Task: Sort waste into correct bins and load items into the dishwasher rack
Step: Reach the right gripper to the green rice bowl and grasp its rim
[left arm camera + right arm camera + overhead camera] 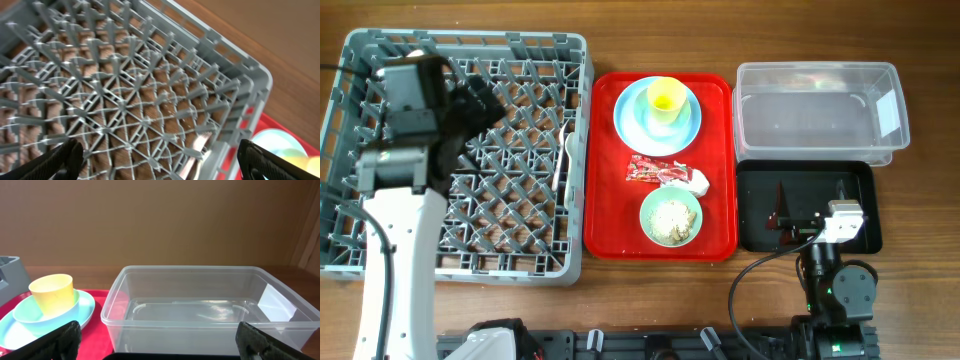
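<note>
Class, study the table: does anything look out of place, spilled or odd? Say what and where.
Nothing is spilled or tipped. Waste sits among the dishes on the red tray: a red wrapper and a crumpled napkin lie loose beside the green bowl, which holds rice scraps.

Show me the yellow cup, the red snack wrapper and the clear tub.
yellow cup [667, 98], overhead view, inside of its open mouth.
red snack wrapper [648, 171], overhead view, its printed middle.
clear tub [190, 330], right wrist view, its front wall.
</note>
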`<act>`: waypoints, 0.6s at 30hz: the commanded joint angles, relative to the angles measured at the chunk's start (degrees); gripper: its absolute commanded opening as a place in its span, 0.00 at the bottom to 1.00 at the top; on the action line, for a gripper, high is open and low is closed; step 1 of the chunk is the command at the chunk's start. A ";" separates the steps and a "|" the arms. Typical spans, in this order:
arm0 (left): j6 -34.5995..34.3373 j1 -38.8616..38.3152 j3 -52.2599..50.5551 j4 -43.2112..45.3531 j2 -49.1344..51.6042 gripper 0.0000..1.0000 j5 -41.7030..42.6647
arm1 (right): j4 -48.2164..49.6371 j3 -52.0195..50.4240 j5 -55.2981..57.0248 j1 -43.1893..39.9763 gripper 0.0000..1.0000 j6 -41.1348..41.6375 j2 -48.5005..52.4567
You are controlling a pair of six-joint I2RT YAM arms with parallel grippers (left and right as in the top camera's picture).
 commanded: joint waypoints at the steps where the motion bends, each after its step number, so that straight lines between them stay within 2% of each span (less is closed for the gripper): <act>1: -1.16 2.25 0.31 -0.22 0.07 1.00 -0.33 | 0.31 -0.07 0.72 -0.31 1.00 -0.33 -0.09; 4: -1.16 2.23 0.31 -0.22 0.07 1.00 -0.33 | 0.24 -0.07 -0.85 -0.31 1.00 1.40 -0.09; 7: -1.16 2.23 0.31 -0.22 0.07 1.00 -0.33 | -0.24 -0.07 -7.76 -0.28 1.00 8.02 -0.09; 9: -1.16 2.23 0.31 -0.22 0.07 1.00 -0.33 | 3.02 -0.07 -11.87 -0.31 1.00 18.88 -0.09; 10: -1.16 2.23 0.31 -0.20 0.07 1.00 -0.33 | 5.84 0.31 -15.80 -0.31 1.00 20.98 -0.09; 15: -1.16 2.19 0.31 -0.26 0.07 1.00 -0.33 | -9.75 15.15 -15.43 -0.31 1.00 16.81 5.81; 18: -1.16 2.19 0.31 -0.24 0.07 1.00 -0.33 | -24.02 33.07 -16.55 -0.31 1.00 16.61 18.58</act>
